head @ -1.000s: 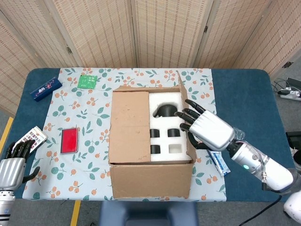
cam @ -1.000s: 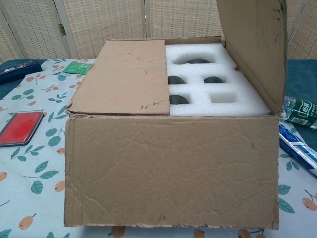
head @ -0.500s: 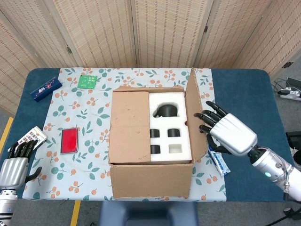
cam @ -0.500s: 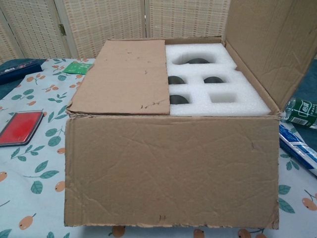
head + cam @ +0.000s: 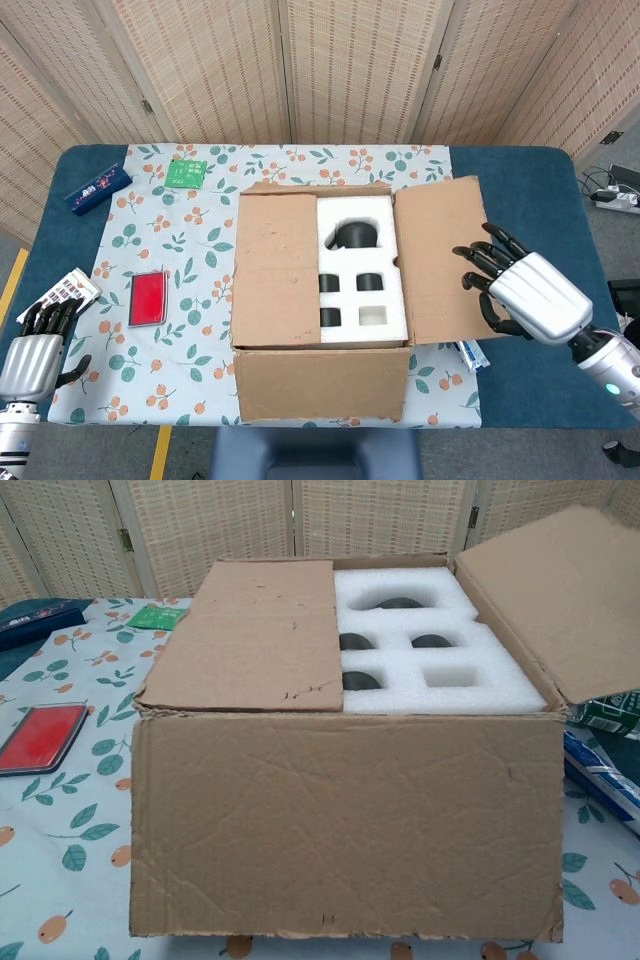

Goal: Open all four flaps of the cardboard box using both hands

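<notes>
The cardboard box (image 5: 320, 300) sits mid-counter (image 5: 530, 190) with its right flap (image 5: 435, 255) folded out and the left flap (image 5: 275, 270) lying shut over half the white foam insert (image 5: 360, 265). Right hand (image 5: 525, 295) rests on that open flap, fingers spread, holding nothing (left hand (image 5: 35, 350) same, down by the counter's corner).

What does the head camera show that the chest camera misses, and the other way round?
Only the head view shows the two silver robot hands: the right hand with fingers spread by the outer edge of the opened right cardboard flap, and the left hand at the table's near left corner. Only the chest view shows the creased brown front wall of the cardboard box head on. Both show the white foam insert with dark items in its pockets, the left flap lying flat over the box, and the red flat case.
</notes>
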`<move>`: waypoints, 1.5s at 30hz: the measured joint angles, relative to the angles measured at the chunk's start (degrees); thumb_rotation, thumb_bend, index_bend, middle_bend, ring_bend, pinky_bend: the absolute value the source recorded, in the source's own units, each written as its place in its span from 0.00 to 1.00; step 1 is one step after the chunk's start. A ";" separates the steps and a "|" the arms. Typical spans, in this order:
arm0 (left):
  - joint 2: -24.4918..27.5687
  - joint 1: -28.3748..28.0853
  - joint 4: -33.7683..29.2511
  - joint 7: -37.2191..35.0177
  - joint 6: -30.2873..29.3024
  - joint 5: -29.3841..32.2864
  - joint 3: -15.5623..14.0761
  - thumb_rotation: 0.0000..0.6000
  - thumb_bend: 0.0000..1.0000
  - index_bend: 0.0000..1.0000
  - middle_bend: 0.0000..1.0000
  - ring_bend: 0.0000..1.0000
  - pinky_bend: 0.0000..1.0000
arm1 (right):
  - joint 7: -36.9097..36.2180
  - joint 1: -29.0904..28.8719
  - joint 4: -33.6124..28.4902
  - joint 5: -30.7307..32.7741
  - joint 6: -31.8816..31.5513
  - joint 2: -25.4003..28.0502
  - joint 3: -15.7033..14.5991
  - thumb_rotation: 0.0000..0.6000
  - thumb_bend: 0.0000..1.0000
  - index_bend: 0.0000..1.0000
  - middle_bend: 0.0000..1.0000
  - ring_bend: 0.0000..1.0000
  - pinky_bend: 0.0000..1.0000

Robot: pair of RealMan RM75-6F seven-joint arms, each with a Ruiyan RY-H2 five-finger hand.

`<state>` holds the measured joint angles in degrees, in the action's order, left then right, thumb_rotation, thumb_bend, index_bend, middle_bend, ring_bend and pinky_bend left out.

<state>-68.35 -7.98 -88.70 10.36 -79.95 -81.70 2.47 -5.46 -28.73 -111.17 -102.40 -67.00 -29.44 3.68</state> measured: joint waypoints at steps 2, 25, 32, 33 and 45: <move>-0.03 0.00 -0.03 0.08 -0.07 -0.14 -0.07 1.00 0.33 0.07 0.14 0.12 0.00 | -0.54 1.00 1.01 -0.33 -0.64 -0.46 -0.55 0.56 0.80 0.41 0.18 0.17 0.02; 0.45 -0.21 1.43 -4.60 -2.31 -5.19 -0.85 1.00 0.33 0.08 0.16 0.14 0.02 | -17.41 7.83 19.38 0.91 -13.97 -24.10 -2.07 0.69 0.67 0.22 0.01 0.05 0.00; 1.70 -1.61 2.45 -7.25 -4.30 -9.37 -0.34 1.00 0.35 0.08 0.16 0.12 0.02 | -7.12 12.63 21.75 1.98 -18.76 -30.07 -2.82 0.69 0.67 0.18 0.00 0.01 0.00; 2.11 -1.91 2.37 -7.62 -4.48 -10.03 -0.27 1.00 0.35 0.08 0.16 0.12 0.02 | -5.95 13.29 22.43 2.11 -19.61 -31.14 -2.86 0.69 0.67 0.18 0.00 0.01 0.00; 8.55 -7.81 -4.95 -8.36 0.21 -15.81 -0.48 1.00 0.40 0.08 0.16 0.10 0.01 | 5.95 17.37 23.75 5.91 -22.99 -34.74 -1.90 0.69 0.54 0.11 0.00 0.00 0.00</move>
<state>-59.80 -15.79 -93.64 2.00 -79.74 -97.51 1.99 0.48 -11.36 -87.42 -96.48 -89.99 -64.18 1.79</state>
